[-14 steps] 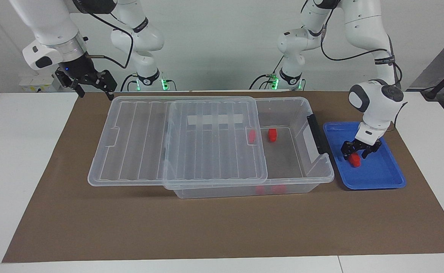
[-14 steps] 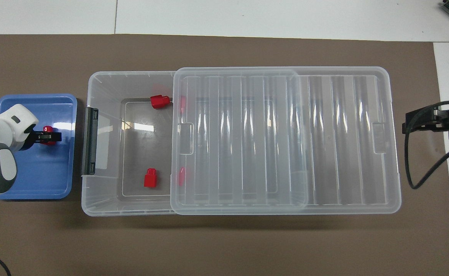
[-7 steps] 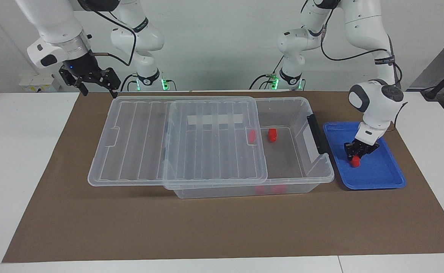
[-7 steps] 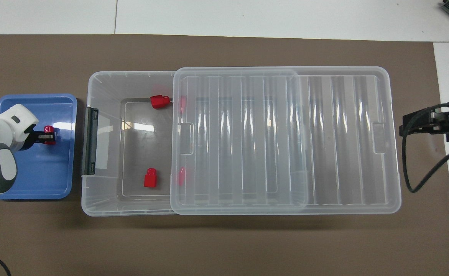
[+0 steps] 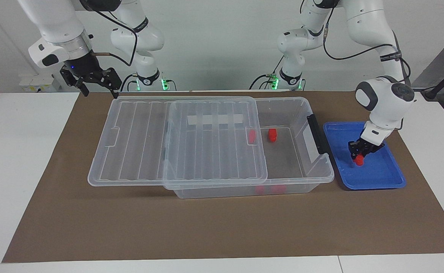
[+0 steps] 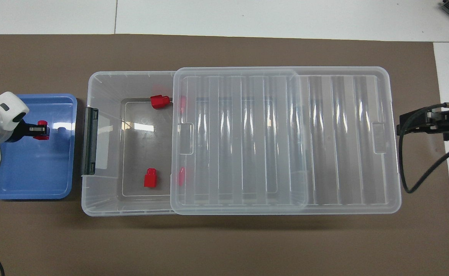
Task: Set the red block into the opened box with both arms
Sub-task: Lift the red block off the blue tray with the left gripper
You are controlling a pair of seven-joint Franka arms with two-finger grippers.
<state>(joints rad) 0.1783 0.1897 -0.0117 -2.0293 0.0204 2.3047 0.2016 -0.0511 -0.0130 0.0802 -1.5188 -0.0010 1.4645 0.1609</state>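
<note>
Red block (image 5: pixel 357 161) pinched in your left gripper (image 5: pixel 359 156) over the blue tray (image 5: pixel 381 178), overhead view shows two more red blocks (image 6: pixel 150 178) in the box (image 5: pixel 312 167), left forearm angled steeply down, your right gripper (image 5: pixel 98 92) spread open, empty, waiting over the mat by the lid (image 5: pixel 138 140).

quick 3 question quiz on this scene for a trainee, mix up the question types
1. True or false: the left pincer is shut on a red block over the blue tray.
2. How many red blocks lie uncovered on the floor of the box, clear of its lid?
3. The right pincer is: A) gripping the lid, B) open in the air by the lid's end, C) inside the box.

Key
1. True.
2. Two; one lies farther from the robots, one nearer.
3. B.
</note>
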